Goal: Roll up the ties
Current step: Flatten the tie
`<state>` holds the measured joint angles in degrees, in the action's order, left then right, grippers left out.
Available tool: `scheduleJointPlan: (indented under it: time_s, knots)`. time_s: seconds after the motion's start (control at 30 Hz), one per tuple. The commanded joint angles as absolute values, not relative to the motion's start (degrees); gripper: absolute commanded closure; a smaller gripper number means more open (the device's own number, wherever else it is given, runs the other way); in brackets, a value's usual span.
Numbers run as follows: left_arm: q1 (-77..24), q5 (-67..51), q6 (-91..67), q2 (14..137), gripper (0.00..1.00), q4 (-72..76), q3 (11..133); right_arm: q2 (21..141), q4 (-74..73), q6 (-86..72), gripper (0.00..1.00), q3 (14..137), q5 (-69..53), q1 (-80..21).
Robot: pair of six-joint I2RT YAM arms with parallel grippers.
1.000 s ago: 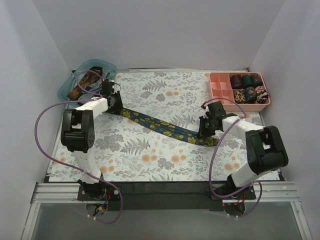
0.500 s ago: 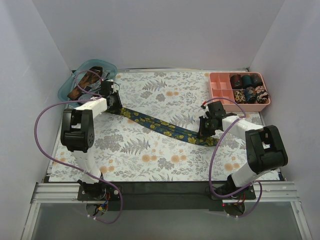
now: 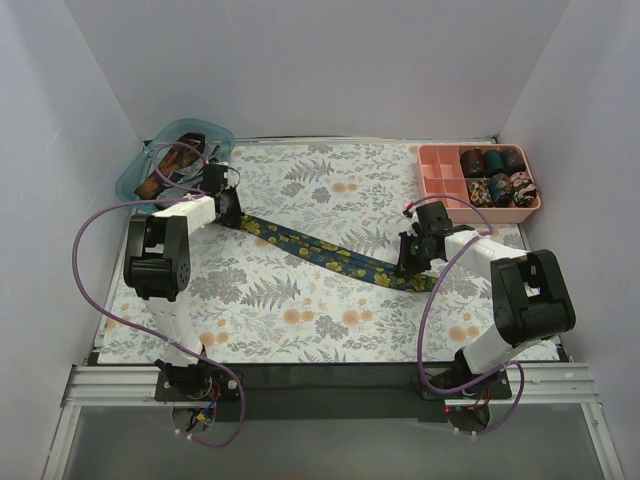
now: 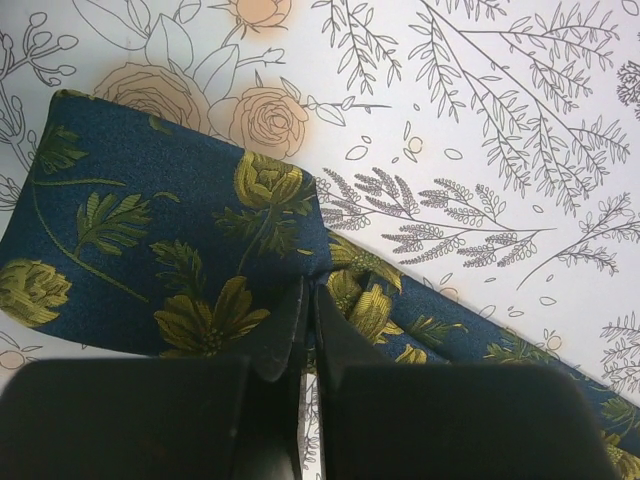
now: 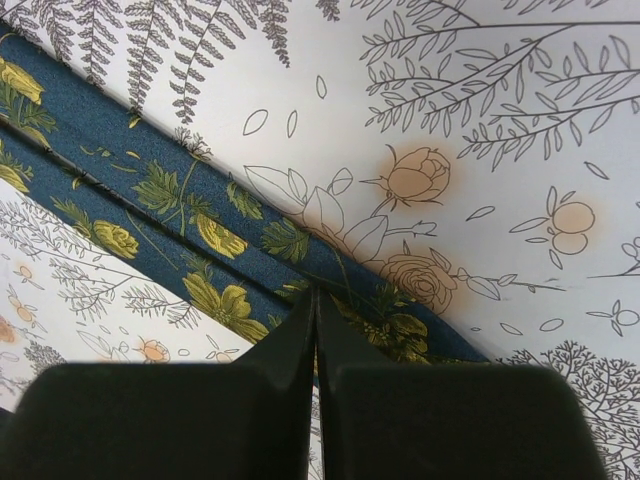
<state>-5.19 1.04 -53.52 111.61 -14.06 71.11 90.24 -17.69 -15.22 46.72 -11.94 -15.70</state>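
Observation:
A navy tie with yellow flowers (image 3: 320, 252) lies stretched in a diagonal across the floral table cover, from upper left to lower right. My left gripper (image 3: 228, 213) is shut on the tie's wide end (image 4: 180, 250). My right gripper (image 3: 412, 258) is shut on the folded narrow part of the tie (image 5: 230, 250). Several rolled ties (image 3: 497, 176) sit as coils in the pink tray (image 3: 440, 180) at the back right. A brown-orange tie (image 3: 170, 165) lies in the teal bin (image 3: 137, 175) at the back left.
White walls close the table on three sides. Purple cables (image 3: 95, 225) loop beside both arms. A black strip and a metal rail (image 3: 330, 385) run along the near edge.

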Motion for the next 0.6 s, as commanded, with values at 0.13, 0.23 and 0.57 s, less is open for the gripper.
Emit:
scheduleJointPlan:
  time_s: [0.13, 0.23, 0.57]
  knots:
    - [-4.92, 7.28, -48.87, 104.52, 1.00, -18.18, 72.86, 91.93, -24.34, -16.61, 0.99, 44.82, -3.43, -9.51]
    - [-4.92, 11.85, -47.03, 102.05, 1.00, -19.68, 72.86, 91.41, -25.66, -17.31, 0.99, 44.56, -2.46, -6.43]
    - [-4.57, 16.34, -46.84, 97.82, 1.00, -22.14, 70.05, 90.35, -27.86, -18.28, 0.99, 44.91, -0.35, -2.29]
